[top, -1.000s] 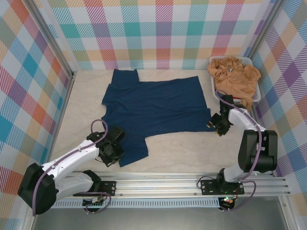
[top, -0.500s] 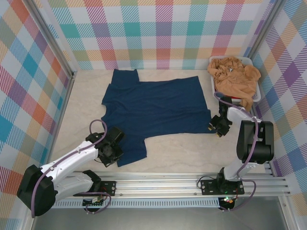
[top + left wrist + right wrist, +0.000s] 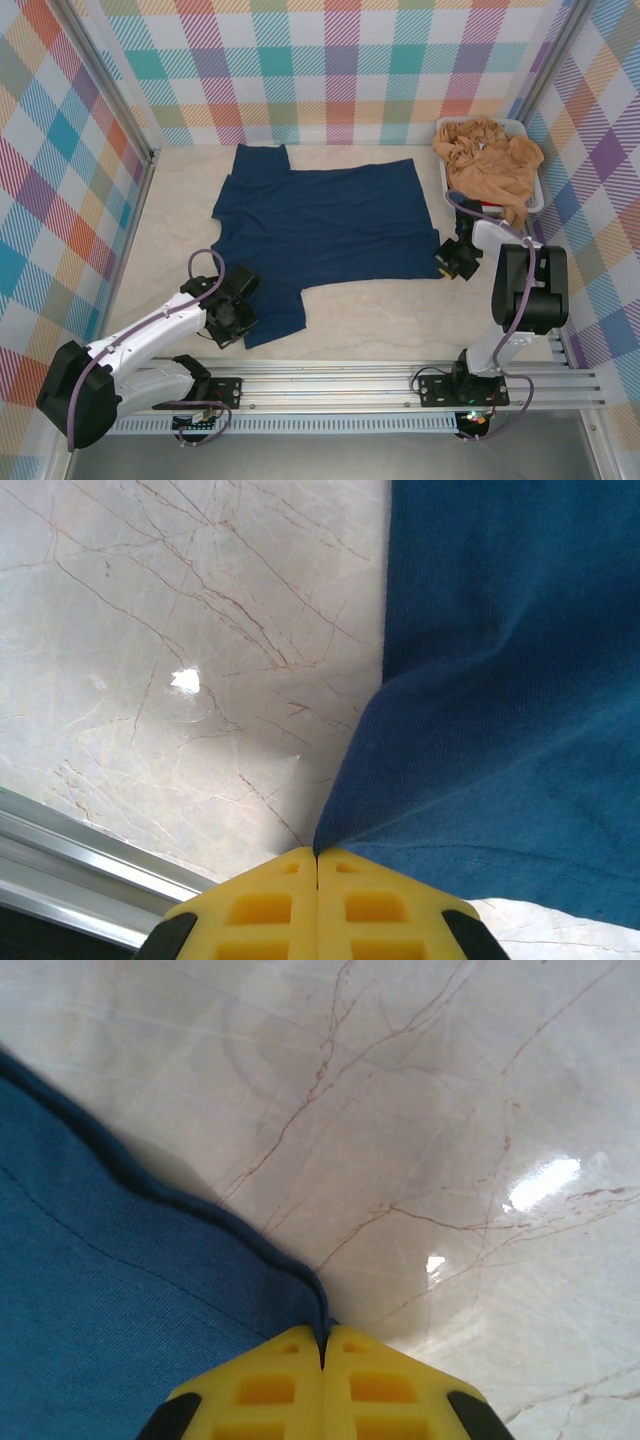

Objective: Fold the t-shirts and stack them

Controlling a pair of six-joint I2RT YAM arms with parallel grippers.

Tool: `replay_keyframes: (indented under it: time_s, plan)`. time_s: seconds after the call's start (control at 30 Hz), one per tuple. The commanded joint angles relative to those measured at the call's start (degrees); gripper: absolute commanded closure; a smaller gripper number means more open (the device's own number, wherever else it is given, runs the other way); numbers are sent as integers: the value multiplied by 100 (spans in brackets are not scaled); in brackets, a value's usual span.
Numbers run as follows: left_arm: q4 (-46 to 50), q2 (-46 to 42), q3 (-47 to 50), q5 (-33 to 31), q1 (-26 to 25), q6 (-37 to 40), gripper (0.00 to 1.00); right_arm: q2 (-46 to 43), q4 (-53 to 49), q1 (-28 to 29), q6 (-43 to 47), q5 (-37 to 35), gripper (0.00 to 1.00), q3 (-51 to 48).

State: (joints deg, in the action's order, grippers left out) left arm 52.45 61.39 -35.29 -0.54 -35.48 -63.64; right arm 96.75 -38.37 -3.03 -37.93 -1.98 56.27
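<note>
The dark navy blue cloth t-shirt lies flat on the pale marbled surface, the left claw pinching its near sleeve, the right claw its near hem corner; light tan-orange t-shirts fill the white plastic tub.

A dark navy t-shirt lies spread flat and sideways on the table, hem to the right, one sleeve toward the back, the other toward the front. The left gripper pinches the near sleeve's edge and the right gripper the hem's near corner. Light tan-orange t-shirts sit crumpled in a heap at far right, one draping forward.
</note>
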Motion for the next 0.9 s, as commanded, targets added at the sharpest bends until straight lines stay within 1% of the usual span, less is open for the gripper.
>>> replay_keyframes:
  time_s: [0.0,0.13,0.23,0.3,0.37,0.47,0.5,0.6,0.67,0.77,0.87]
  plan:
    - [331,-170,-202,-129,-46,213,100,-376,-81,-14,15,-94,100,-115]
    - [545,-455,-402,-206,-47,340,100,-948,-454,78,-61,-189,100,-208]
    - [675,-687,-460,-141,-64,480,100,-1285,-726,188,-138,-176,100,-329]
    - [922,-787,-565,-169,-88,553,100,-1502,-897,235,-212,-150,100,-463]
    - [1292,-923,-679,-326,-124,564,100,-1715,-1092,280,-280,-127,100,-618]
    - [1778,-1234,-691,-585,-134,357,100,-1962,-1398,333,-354,-182,100,-801]
    - [1812,-1375,-612,-579,-134,271,100,-2078,-1463,346,-376,-189,100,-876]
    - [1623,-1779,-251,-198,-158,-44,100,-2333,-1670,400,-470,-216,100,-1018]
    - [1556,-1967,-70,-57,-280,-306,100,-2450,-1751,466,-538,-207,100,-1095]
    - [1599,-2119,11,-73,-458,-491,100,-2564,-1804,557,-583,-236,100,-1167]
    - [1655,-2180,-54,-161,-466,-474,100,-2686,-1874,588,-583,-256,100,-1209]
